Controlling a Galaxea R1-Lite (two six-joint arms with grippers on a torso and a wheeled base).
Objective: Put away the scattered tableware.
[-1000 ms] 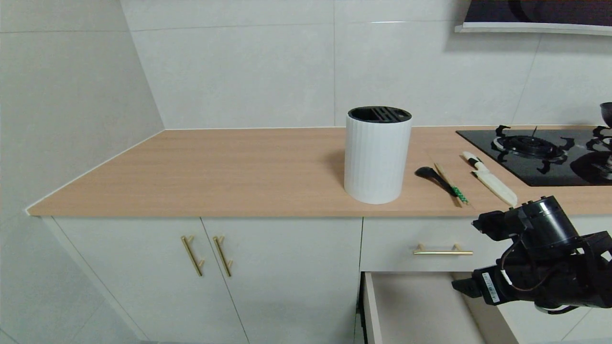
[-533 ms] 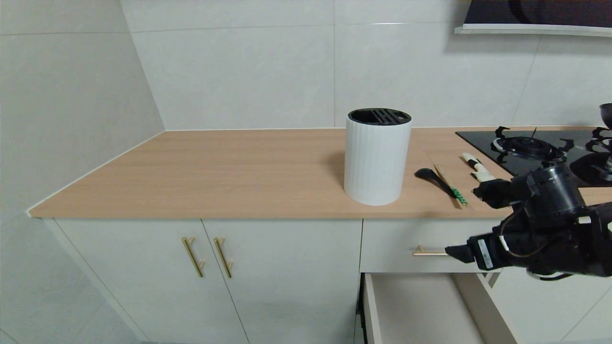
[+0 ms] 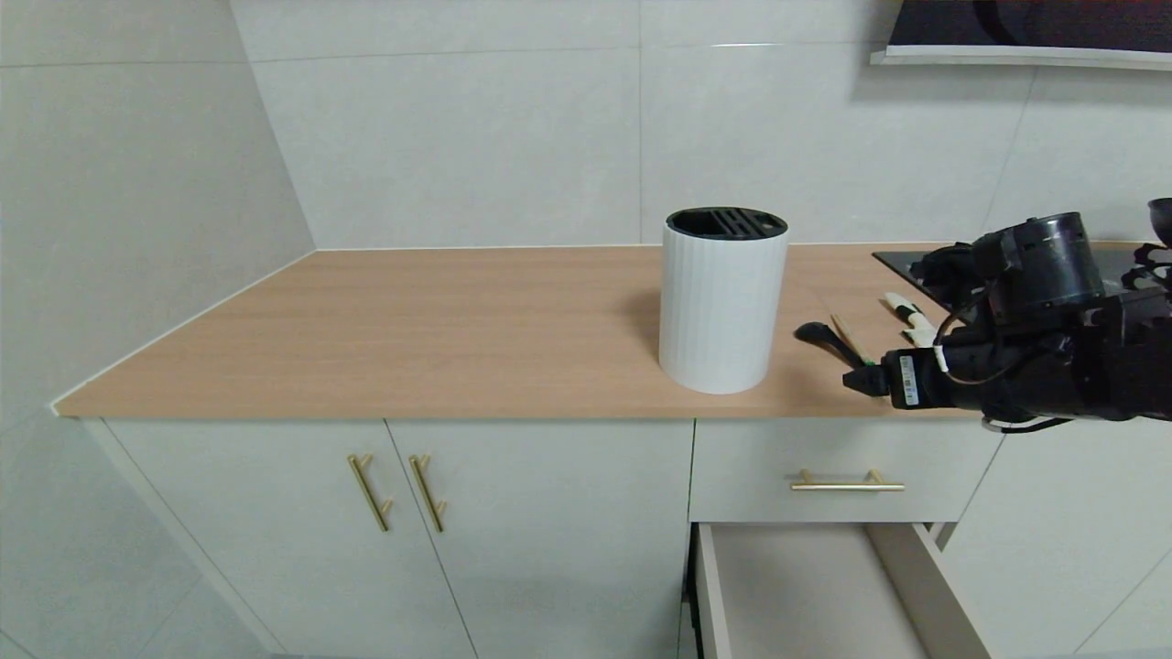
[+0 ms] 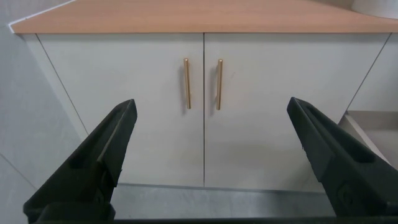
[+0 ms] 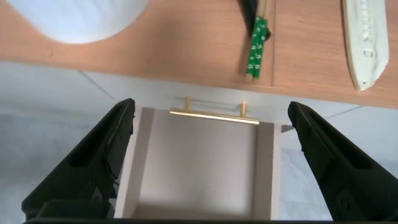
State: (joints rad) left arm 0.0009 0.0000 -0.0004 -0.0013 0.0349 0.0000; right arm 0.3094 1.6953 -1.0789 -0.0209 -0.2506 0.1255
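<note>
Your black right gripper (image 5: 210, 112), spread and empty, has risen from the white drawer (image 3: 797, 586) to the green-tipped wooden chopsticks (image 5: 256, 38): grasp likely next.

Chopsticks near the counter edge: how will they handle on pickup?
Thin chopsticks lie flat on the countertop, so probably hard to pinch. Two loose sticks may roll apart. The black ladle lies right alongside, so it likely shifts too.
</note>
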